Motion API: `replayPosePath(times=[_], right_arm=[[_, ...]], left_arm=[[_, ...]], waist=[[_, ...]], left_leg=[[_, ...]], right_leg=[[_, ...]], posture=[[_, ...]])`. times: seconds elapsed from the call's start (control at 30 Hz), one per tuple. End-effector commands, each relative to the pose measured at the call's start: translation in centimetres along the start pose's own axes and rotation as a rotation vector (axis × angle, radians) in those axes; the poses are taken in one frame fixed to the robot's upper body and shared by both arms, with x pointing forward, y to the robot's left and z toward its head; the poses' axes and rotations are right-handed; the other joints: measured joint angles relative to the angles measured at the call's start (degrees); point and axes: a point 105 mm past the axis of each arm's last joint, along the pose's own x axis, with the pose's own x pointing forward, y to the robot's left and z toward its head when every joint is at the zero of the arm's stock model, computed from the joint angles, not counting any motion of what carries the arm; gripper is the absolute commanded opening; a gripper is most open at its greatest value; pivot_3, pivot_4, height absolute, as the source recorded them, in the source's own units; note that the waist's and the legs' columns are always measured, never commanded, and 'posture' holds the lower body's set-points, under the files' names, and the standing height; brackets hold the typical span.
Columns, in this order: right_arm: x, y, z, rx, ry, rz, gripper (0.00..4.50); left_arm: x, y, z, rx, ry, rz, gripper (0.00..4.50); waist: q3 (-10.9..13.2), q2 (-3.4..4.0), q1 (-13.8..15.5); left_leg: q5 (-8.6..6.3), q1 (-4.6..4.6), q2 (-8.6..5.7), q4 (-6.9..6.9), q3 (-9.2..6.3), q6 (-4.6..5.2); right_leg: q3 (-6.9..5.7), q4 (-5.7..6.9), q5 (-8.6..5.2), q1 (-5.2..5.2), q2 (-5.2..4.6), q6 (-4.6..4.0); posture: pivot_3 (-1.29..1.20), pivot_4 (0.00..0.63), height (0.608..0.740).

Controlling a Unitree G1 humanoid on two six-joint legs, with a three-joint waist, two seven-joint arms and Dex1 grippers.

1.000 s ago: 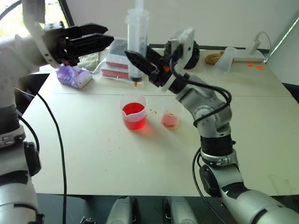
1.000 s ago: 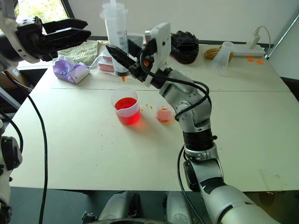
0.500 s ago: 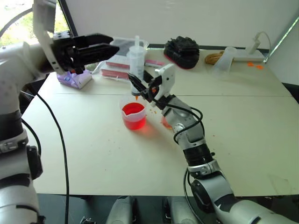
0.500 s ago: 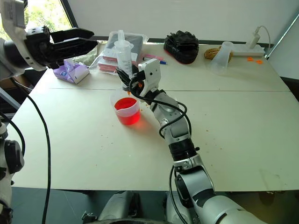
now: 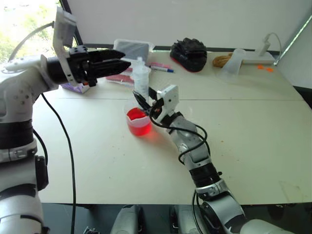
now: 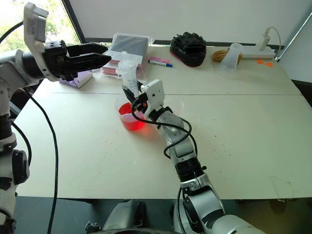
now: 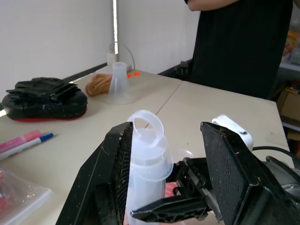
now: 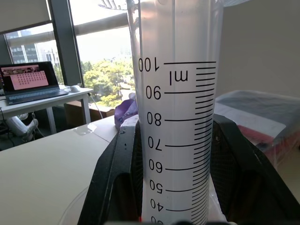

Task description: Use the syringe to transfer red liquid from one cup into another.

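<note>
The syringe (image 5: 141,78) stands upright with my right gripper (image 5: 145,101) shut on its clear barrel (image 8: 178,117), which looks empty of liquid. Its lower end reaches down inside the rim of the spouted cup (image 5: 138,123), which holds red liquid (image 5: 138,117). My left gripper (image 5: 125,63) is level with the plunger's top (image 7: 147,129) and open. The plunger top lines up between its fingers, close to their tips. The other cup is hidden behind my right arm.
Along the table's far side lie a black case (image 5: 190,51), a frosted cup (image 5: 234,61) standing upside down, a rope coil (image 5: 222,59), pens (image 5: 161,68), bagged packets (image 5: 131,48) and a purple tissue pack (image 5: 73,87). A person in black (image 7: 243,42) stands beyond the table.
My right gripper has come down with the syringe until its lower end is in the red cup. My left gripper has sunk a little and shifted right, toward the plunger.
</note>
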Motion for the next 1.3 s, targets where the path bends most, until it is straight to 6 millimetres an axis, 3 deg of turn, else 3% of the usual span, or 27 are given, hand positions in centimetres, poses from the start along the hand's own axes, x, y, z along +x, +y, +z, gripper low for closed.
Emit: replayPosePath(times=[0.03,0.3,0.47,0.7,1.3], right_arm=[[0.2,1.0,1.3,-0.030,-0.052,0.032,1.33],[-0.1,1.5,0.5,-0.041,-0.034,0.042,1.33],[-0.2,1.6,0.4,-0.043,-0.032,0.043,1.33],[-0.1,1.3,0.6,-0.053,-0.036,0.043,1.33],[-0.2,1.7,0.4,-0.064,-0.019,0.070,1.33]], left_arm=[[-0.1,-0.2,1.0,0.040,-0.023,-0.007,2.40],[0.0,-0.5,0.2,0.022,0.003,-0.015,2.40],[-0.3,-0.2,-2.1,-0.020,0.072,0.005,2.40],[-1.1,-0.5,-3.2,-0.029,0.111,0.017,2.40],[1.6,-1.0,-4.5,-0.056,0.077,-0.047,2.40]], waist=[[0.00,0.00,0.00],[0.00,0.00,0.01],[0.00,0.00,-0.02],[0.00,0.00,-0.01],[0.00,0.00,0.07]], left_leg=[[0.00,0.00,0.00,0.00,0.00,0.00],[0.00,0.00,0.00,0.00,0.00,0.00],[0.00,0.01,0.00,0.00,-0.01,0.00],[0.00,0.01,0.02,0.00,-0.02,0.01],[0.00,0.01,0.01,0.00,-0.02,0.00]], right_leg=[[0.00,0.00,0.00,0.00,0.00,0.00],[0.00,-0.02,0.00,0.00,0.00,0.00],[0.00,-0.02,0.00,0.00,-0.02,0.00],[0.01,-0.03,0.00,-0.01,-0.04,0.00],[0.01,-0.03,0.00,0.00,-0.05,0.00]], posture=[[0.00,0.150,0.740],[0.00,0.150,0.740],[0.00,0.150,0.740],[0.00,0.150,0.740],[0.00,0.150,0.740]])
